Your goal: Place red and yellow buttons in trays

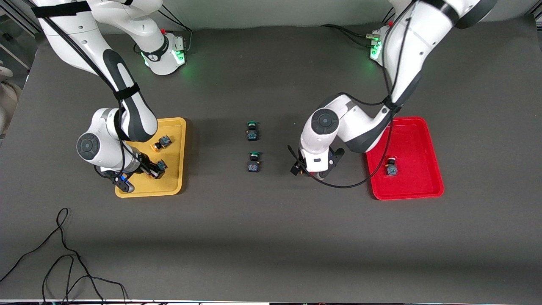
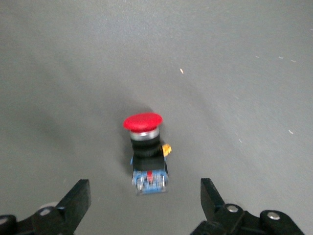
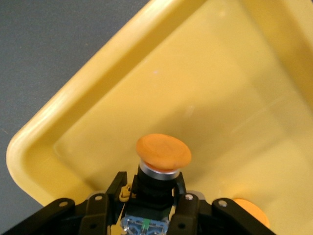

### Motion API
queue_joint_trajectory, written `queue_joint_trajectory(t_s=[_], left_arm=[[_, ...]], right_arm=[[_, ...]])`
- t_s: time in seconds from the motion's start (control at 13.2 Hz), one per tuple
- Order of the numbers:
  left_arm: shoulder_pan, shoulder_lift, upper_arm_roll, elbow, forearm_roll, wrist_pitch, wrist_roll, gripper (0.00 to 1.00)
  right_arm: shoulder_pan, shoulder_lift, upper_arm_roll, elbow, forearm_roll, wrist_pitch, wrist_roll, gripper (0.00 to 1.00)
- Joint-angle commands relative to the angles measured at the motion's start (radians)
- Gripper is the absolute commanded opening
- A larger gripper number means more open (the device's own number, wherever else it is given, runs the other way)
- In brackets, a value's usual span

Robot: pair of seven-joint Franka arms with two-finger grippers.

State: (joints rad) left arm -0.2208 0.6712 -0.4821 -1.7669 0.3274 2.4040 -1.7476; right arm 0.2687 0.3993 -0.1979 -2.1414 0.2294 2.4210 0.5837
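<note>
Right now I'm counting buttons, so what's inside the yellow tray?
The yellow tray holds one orange-capped button lying loose and a second clamped in the right gripper over its floor. The right arm covers part of the tray.

Front view: left gripper [image 1: 315, 171] sits under its own wrist, fingers hidden there. The red-capped button [image 2: 146, 152] below it is hidden too, seen only in left wrist view. Right gripper [image 1: 146, 171] mostly covered by its arm over the yellow tray [image 1: 178, 186]; that arm hides much of the tray floor. Right wrist view: held orange-capped button [image 3: 159, 169] cut off at the frame edge, body base unseen; second orange cap [image 3: 249, 210] only a sliver. Button in the red tray [image 1: 423, 186]: cap colour too small to tell.
</note>
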Motion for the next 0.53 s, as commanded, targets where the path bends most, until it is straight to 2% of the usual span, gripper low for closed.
queue_joint_trajectory(t_s=[0.0, 0.08, 0.15, 0.23, 0.3, 0.38, 0.45], left_arm=[[-0.106, 0.039, 0.112, 0.032, 0.021, 0.047, -0.072, 1.00], [-0.114, 0.047, 0.123, 0.032, 0.021, 0.056, -0.073, 1.00], [-0.114, 0.047, 0.123, 0.032, 0.021, 0.056, -0.073, 0.98], [-0.114, 0.047, 0.123, 0.032, 0.021, 0.055, -0.073, 0.76], [-0.115, 0.047, 0.123, 0.033, 0.021, 0.053, -0.073, 0.48], [-0.115, 0.047, 0.123, 0.033, 0.021, 0.049, -0.073, 0.20], [-0.115, 0.047, 0.123, 0.033, 0.021, 0.044, -0.073, 0.02]], right_arm=[[0.001, 0.018, -0.003, 0.021, 0.002, 0.004, -0.025, 0.27], [0.001, 0.024, -0.003, 0.031, 0.002, 0.004, -0.025, 0.29], [0.001, 0.027, -0.003, 0.031, 0.002, 0.004, -0.025, 0.36], [0.000, 0.026, -0.003, 0.031, 0.004, 0.004, -0.025, 0.80], [0.000, 0.018, -0.003, 0.031, 0.004, 0.003, -0.025, 1.00], [0.000, 0.009, -0.003, 0.031, 0.004, 0.003, -0.025, 1.00], [0.000, -0.011, -0.005, 0.034, 0.004, 0.003, -0.024, 1.00]])
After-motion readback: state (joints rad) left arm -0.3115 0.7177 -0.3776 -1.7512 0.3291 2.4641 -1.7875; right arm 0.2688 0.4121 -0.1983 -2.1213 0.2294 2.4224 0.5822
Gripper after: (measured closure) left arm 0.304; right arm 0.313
